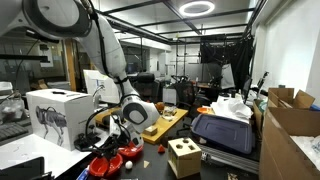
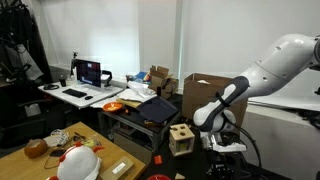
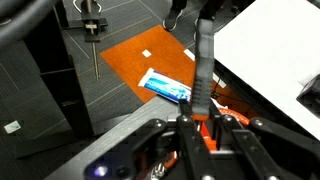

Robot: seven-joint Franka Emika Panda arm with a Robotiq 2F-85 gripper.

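Dark floor (image 3: 50, 100) lay left of the orange mat (image 3: 140, 62). A blue-and-white packet (image 3: 165, 87) rested on the table's edge. Over the mat's right edge the gripper (image 3: 197, 120) pinched a slim grey stick (image 3: 204, 55). A white panel (image 3: 270, 50) lay right of the mat.

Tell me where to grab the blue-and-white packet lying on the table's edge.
Across its narrow width near the middle, coming from above: the packet lies flat on the table's edge, long and slim, so turn the tool crosswise to its length.
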